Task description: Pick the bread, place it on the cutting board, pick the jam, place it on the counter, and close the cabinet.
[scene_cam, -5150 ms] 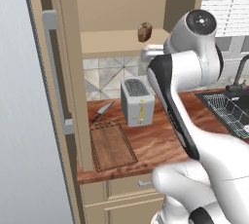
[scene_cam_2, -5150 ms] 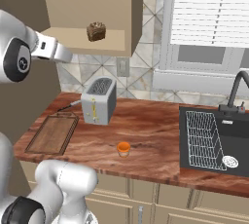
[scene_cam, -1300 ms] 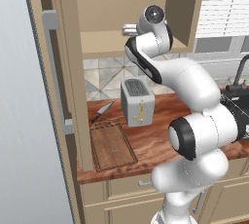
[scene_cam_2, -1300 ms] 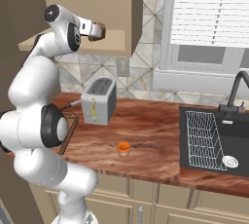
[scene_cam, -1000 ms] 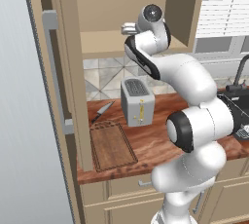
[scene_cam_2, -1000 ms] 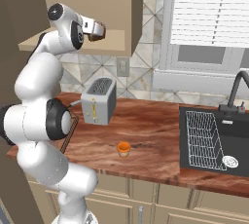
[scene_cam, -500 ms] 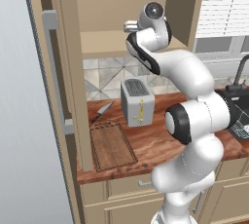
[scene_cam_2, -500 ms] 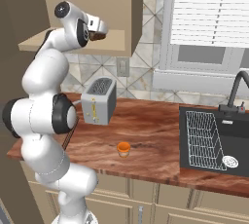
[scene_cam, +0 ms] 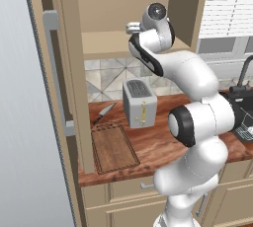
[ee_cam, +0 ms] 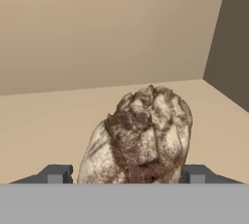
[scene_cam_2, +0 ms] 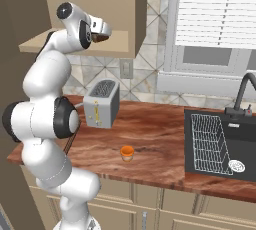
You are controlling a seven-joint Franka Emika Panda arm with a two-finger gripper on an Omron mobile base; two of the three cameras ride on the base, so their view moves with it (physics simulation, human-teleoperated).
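Observation:
The bread (ee_cam: 141,135), a dark-brown crusty lump with a tan face, rests on the shelf of the open cabinet (scene_cam: 69,73). My gripper (ee_cam: 125,173) reaches into the cabinet and stands open with one finger on each side of the bread, and a thin gap shows at the left finger. From the right base view the gripper (scene_cam_2: 102,33) sits at the shelf's edge. The orange jam (scene_cam_2: 127,153) stands on the counter (scene_cam_2: 165,139) in front of the toaster. The cutting board (scene_cam: 113,148) lies at the counter's left end, bare.
A silver toaster (scene_cam: 140,102) stands under the cabinet, with a knife (scene_cam: 104,113) to its left behind the board. A black sink with a wire rack (scene_cam_2: 215,144) is at the right. The cabinet door with its silver bar handle (scene_cam: 54,73) stands open at the left.
The arm has reached deeper into the cabinet toward the bread, and the fingers have drawn closer together around it. The bread and the jam have stayed in place.

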